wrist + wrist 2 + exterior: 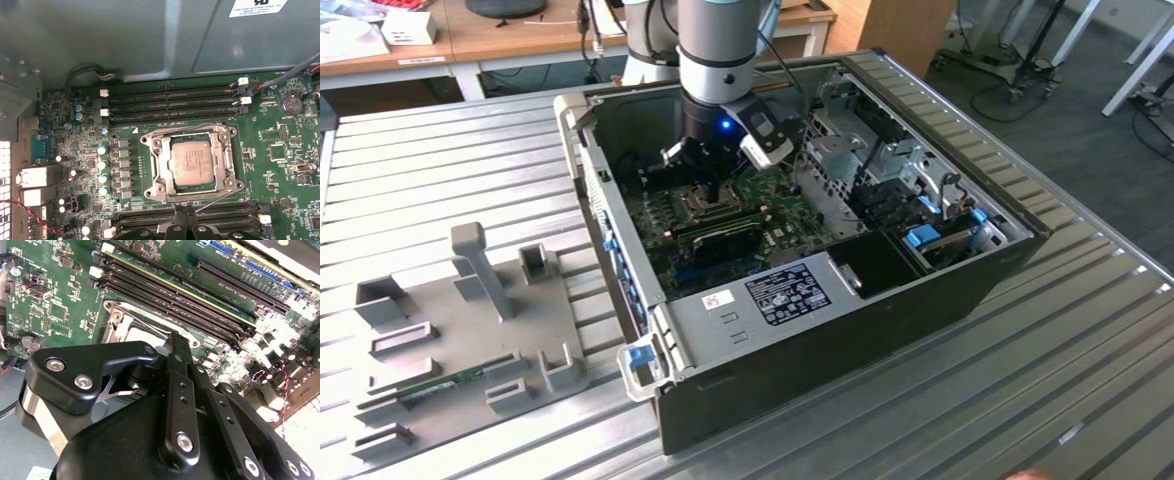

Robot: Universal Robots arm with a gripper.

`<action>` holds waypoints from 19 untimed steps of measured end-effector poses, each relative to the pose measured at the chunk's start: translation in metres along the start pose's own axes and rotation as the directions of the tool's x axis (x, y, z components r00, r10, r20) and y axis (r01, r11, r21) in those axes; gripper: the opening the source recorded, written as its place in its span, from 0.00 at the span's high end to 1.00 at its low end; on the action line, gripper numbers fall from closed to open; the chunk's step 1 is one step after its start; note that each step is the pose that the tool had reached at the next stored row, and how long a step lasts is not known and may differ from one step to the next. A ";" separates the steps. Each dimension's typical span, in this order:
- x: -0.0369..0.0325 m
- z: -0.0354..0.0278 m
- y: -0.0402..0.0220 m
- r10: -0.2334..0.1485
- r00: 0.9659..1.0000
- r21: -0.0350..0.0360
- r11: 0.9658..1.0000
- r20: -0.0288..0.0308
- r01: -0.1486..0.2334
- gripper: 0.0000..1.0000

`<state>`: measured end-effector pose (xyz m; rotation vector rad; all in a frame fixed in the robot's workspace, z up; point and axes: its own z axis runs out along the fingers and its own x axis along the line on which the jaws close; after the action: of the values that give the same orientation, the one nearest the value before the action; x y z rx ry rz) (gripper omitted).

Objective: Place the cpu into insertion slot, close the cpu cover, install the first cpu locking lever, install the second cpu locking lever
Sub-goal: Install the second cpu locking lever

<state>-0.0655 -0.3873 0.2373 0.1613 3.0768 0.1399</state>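
The cpu (191,162) lies flat in the insertion slot (150,192) on the green board, its silvery-tan top showing through the window of the cpu cover (228,159), which is folded down around it. A thin wire locking lever (216,201) slants along the socket edge nearest my gripper (184,216). The black fingers are together just beside that edge, with the lever's end close to their tips. In the second wrist view the gripper (176,342) points down at the socket's metal corner (118,315). In the exterior view the gripper (708,188) hangs low over the socket (716,212).
The board sits inside an open computer case (961,290) on a ribbed metal table. Long black memory slots (170,105) flank the socket on both sides. Capacitors (102,170), ports and cables crowd the board. A grey fixture plate (454,330) lies at the exterior view's left.
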 end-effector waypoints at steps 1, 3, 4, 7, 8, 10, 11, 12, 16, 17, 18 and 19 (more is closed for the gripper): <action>0.0007 0.0002 -0.0001 0.000 1.000 0.000 1.000 0.000 0.000 0.90; 0.0022 0.0008 -0.0003 0.000 1.000 0.000 1.000 0.000 0.000 0.90; 0.0032 0.0011 -0.0005 0.000 1.000 0.000 1.000 0.000 0.000 0.90; 0.0060 0.0023 -0.0008 0.000 1.000 0.000 1.000 0.000 0.000 0.90; 0.0071 0.0028 -0.0010 0.000 1.000 0.000 1.000 0.000 0.000 0.90; 0.0092 0.0041 -0.0013 0.000 1.000 0.000 1.000 0.000 0.000 0.90; 0.0101 0.0048 -0.0015 0.000 1.000 0.000 1.000 0.000 0.000 0.90; 0.0110 0.0054 -0.0016 0.000 1.000 0.000 1.000 0.000 0.000 0.90; 0.0142 0.0081 -0.0023 0.000 1.000 0.000 1.000 -0.001 0.000 0.90; 0.0143 0.0083 -0.0023 0.000 1.000 0.000 1.000 -0.001 0.000 0.90; 0.0143 0.0083 -0.0023 0.000 1.000 0.000 1.000 -0.001 0.000 0.90; 0.0143 0.0083 -0.0023 0.000 1.000 0.000 1.000 -0.001 0.000 0.90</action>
<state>-0.0795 -0.3873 0.2281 0.1612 3.0776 0.1395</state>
